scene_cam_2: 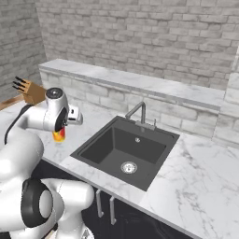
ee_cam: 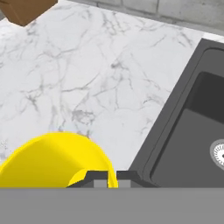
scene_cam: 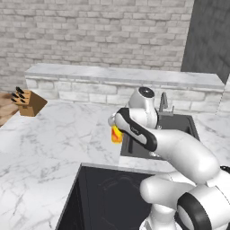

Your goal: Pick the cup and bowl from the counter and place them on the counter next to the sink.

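While the cup (ee_cam: pixel 57 159) hangs pinched at its rim between the closed fingertips of the gripper (ee_cam: pixel 112 178), just left of the sink (scene_cam_2: pixel 126 151) and above the counter (scene_cam: pixel 54 134), the placing step calls for a level descent onto bare marble, clear of the basin edge, releasing only once seated. Count: one cup, one sink, one faucet (scene_cam_2: pixel 140 114), one knife block (scene_cam: pixel 28 101).
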Tool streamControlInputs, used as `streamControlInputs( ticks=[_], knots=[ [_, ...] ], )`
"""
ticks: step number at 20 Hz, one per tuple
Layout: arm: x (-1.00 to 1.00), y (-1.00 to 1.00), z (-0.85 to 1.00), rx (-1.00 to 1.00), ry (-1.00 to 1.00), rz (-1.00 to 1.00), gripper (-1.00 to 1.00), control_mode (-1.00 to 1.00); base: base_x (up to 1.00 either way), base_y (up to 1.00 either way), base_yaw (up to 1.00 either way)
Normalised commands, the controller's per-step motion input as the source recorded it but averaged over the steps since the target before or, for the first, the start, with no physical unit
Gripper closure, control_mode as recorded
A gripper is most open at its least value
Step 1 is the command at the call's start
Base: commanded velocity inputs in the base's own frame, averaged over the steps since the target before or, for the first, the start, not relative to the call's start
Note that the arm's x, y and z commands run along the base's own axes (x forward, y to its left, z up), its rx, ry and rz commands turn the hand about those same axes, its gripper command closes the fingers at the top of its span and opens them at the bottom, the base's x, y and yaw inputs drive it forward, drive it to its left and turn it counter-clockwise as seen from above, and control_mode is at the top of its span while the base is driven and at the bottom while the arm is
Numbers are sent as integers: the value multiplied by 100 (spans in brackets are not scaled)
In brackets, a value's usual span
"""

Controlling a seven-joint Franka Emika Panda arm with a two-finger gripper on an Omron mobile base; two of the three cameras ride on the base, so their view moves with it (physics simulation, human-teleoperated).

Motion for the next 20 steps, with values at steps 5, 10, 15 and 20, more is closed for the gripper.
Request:
streamControlInputs(
  ticks=[5, 10, 15, 20],
  knots=[
    [0, 0, -26, 0, -6, 0, 100, -100, 0, 0, 0],
    [0, 0, -32, 0, -10, -3, 100, -100, 0, 0, 0],
    [0, 0, -27, 0, -10, -2, 100, -100, 0, 0, 0],
    [0, 0, -20, 0, -6, -2, 100, -100, 0, 0, 0]
  ],
)
